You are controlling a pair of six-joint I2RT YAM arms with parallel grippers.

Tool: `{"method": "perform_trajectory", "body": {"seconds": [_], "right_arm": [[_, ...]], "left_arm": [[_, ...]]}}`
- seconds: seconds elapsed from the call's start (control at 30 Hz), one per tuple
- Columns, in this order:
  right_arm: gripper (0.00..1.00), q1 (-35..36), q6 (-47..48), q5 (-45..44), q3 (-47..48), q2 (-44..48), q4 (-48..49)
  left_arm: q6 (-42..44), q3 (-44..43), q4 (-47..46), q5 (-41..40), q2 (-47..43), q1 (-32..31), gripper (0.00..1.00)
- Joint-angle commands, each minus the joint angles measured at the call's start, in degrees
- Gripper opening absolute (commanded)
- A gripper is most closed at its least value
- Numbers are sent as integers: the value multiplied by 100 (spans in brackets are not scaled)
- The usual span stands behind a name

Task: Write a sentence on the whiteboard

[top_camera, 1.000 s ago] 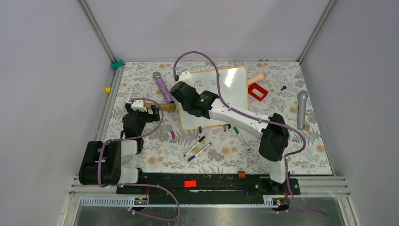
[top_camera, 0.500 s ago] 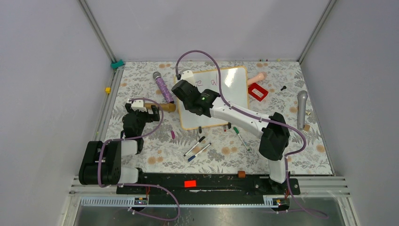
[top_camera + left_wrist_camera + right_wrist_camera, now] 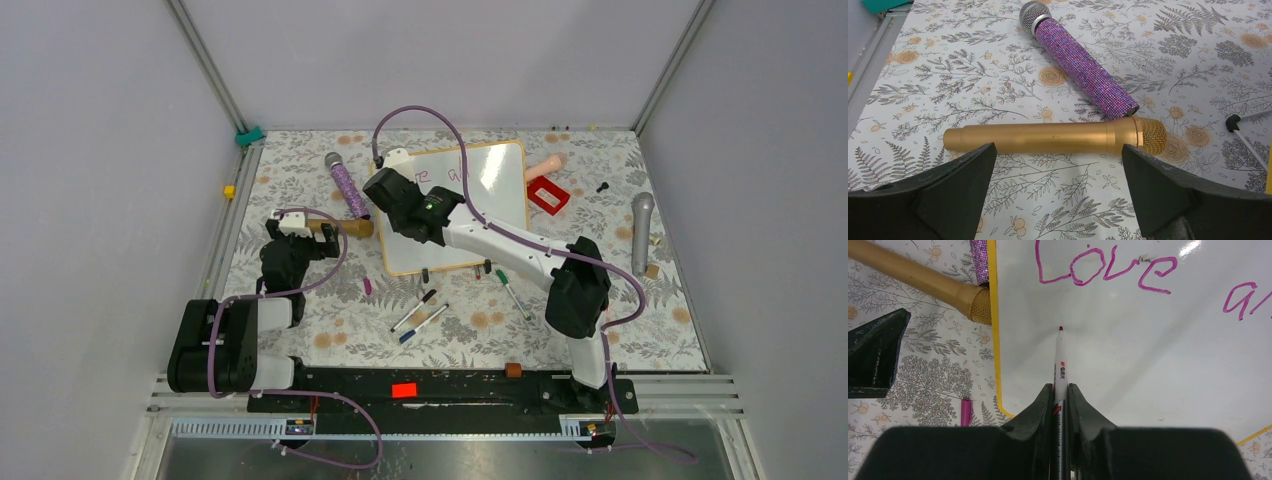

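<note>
The whiteboard [image 3: 498,205] lies flat at the table's middle back, with a thin orange frame. In the right wrist view the board [image 3: 1158,370] carries the sentence [image 3: 1105,270] in purplish-pink cursive: "Love", then the start of a word beginning "a" at the right edge. My right gripper [image 3: 1061,390] is shut on a white marker [image 3: 1060,360]. The marker's tip sits at the board below "Love", near the left frame. Whether it touches, I cannot tell. From above the right gripper [image 3: 388,186] is over the board's left part. My left gripper [image 3: 1058,167] is open and empty, low over the tablecloth [image 3: 293,238].
A gold microphone [image 3: 1048,137] lies just ahead of the left fingers, and a purple glitter microphone [image 3: 1083,70] lies beyond it. Loose markers [image 3: 420,310], a green pen [image 3: 510,290] and a pink cap [image 3: 367,286] lie near the board. A red box [image 3: 547,195] and a grey microphone [image 3: 641,230] lie to the right.
My right gripper has stayed about where it was over the board's left part. The left arm has not moved.
</note>
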State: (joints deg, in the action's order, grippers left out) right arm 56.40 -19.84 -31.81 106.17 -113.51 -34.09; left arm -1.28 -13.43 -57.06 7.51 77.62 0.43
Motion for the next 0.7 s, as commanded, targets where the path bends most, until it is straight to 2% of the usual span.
{"method": "perform_trajectory", "body": {"seconds": [0.0, 0.67], "right_arm": [[0, -59, -65, 76, 298, -49, -64], [0, -59, -24, 445, 527, -204, -309]], "left_arm": [[93, -28, -341, 110, -64, -13, 99], [93, -28, -341, 105, -63, -13, 99]]}}
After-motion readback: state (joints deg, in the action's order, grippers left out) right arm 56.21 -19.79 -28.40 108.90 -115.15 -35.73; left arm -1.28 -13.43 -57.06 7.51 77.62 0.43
